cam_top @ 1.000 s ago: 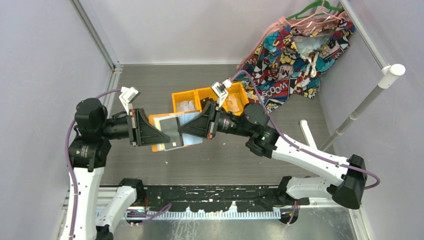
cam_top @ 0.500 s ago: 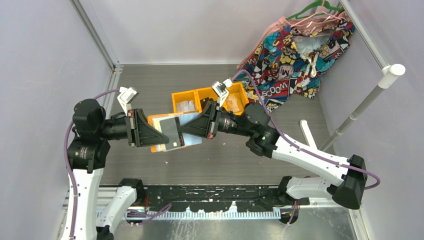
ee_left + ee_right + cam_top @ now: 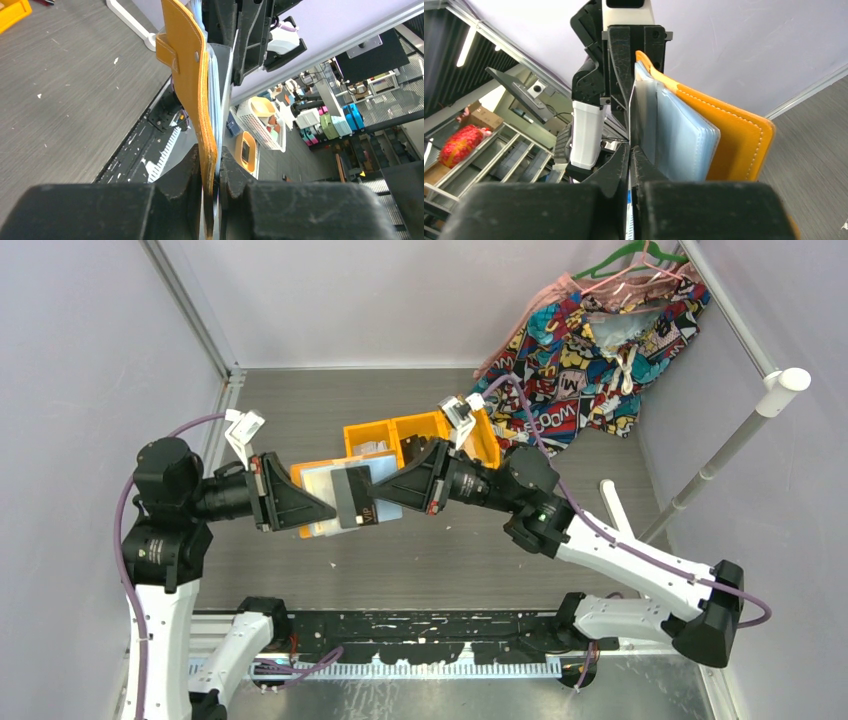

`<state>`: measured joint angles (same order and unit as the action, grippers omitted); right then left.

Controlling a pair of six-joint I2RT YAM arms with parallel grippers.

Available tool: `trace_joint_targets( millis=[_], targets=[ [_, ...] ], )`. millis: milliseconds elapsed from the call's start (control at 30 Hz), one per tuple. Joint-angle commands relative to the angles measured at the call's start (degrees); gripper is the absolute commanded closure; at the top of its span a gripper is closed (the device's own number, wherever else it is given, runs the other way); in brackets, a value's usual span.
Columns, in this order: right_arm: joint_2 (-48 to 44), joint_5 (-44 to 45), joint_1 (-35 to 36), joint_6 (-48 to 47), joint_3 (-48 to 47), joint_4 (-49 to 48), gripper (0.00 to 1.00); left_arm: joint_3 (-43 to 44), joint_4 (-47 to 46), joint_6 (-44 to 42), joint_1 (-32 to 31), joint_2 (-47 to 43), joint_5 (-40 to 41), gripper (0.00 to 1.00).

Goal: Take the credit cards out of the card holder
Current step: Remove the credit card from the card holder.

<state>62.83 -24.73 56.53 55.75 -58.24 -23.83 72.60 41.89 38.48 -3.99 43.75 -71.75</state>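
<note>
The orange card holder (image 3: 318, 483) with pale blue pockets hangs in the air between my two arms, above the table. My left gripper (image 3: 325, 508) is shut on its left edge; the left wrist view shows the orange cover (image 3: 192, 75) edge-on, pinched between the jaws (image 3: 214, 167). My right gripper (image 3: 385, 495) is shut on a dark credit card (image 3: 355, 500) that sticks out of a pocket at the holder's middle. The right wrist view shows the jaws (image 3: 630, 155) closed on the thin dark card (image 3: 636, 115), next to the blue pockets (image 3: 681, 135) and orange cover (image 3: 739, 145). Other cards are hidden.
An orange bin tray (image 3: 400, 432) with small items stands on the table just behind the holder. A colourful garment (image 3: 590, 350) on hangers lies at the back right. A white pole (image 3: 725, 450) leans at the right. Walls close in the left and back.
My left arm has drawn back to the left and my right arm to the right. The dark card now shows further out of the pocket at the holder's middle.
</note>
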Motion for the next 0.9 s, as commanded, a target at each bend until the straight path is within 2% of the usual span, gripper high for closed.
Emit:
trace_joint_targets(
  millis=[0,100,233,300,333,467,667,733,800,867],
  targets=[
    [3.11,-1.82,0.16,2.61,-1.96,-5.58,0.85,1.98,0.28,-1.12,0.32,0.07,1.98,1.00],
    [5.70,-2.16,0.59,4.19,-2.57,-7.79,0.79,2.27,0.62,-1.21,0.31,-0.06,2.79,1.00],
    [7.10,-1.99,0.99,6.73,-1.33,-13.23,0.63,2.20,1.50,-1.92,0.30,-0.02,3.45,1.00],
    [7.10,-1.77,0.98,7.36,-0.65,-14.61,0.61,2.26,1.68,-2.00,0.31,0.02,3.38,1.00],
    [7.06,-1.73,0.97,7.61,-0.51,-14.93,0.62,2.28,1.75,-2.11,0.34,0.10,3.37,1.00],
    [5.83,-0.99,0.96,7.27,0.23,-14.90,0.79,3.01,3.55,-3.98,0.30,0.53,4.39,1.00],
    [2.00,0.32,0.30,3.86,1.07,-9.36,0.82,5.72,10.05,-10.84,0.38,1.55,7.79,1.00],
    [0.83,0.04,-0.35,3.41,1.16,-7.79,0.87,6.88,12.27,-13.59,0.31,1.99,9.91,1.00],
    [-0.14,0.33,-1.37,2.88,1.36,-6.37,0.98,7.75,13.95,-15.51,0.36,2.32,11.68,1.00],
    [-0.50,0.47,-2.66,2.90,1.25,-5.48,0.99,7.89,14.58,-15.99,0.32,2.41,12.22,1.00]
  ],
)
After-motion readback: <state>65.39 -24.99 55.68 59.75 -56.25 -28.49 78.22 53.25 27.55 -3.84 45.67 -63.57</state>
